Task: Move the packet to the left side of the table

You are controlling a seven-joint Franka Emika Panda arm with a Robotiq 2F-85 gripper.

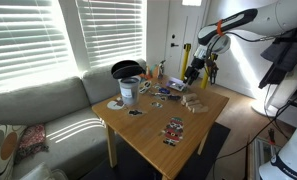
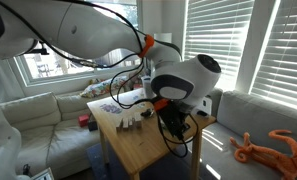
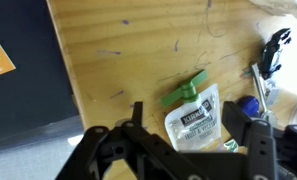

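grey sofa [image 1: 48, 100] | window blinds [image 1: 28, 40] | wooden blocks [image 1: 195, 102] | white pouch, green cap [image 3: 193, 118] | orange plush [image 2: 268, 148]

Print on the white pouch [image 3: 193, 118] — unreadable.

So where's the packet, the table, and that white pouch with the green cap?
packet [image 1: 174, 130], in an exterior view, middle of its printed face.
table [image 1: 146, 130], in an exterior view, bare top beside the packet.
white pouch [image 3: 195, 118], wrist view, its label.
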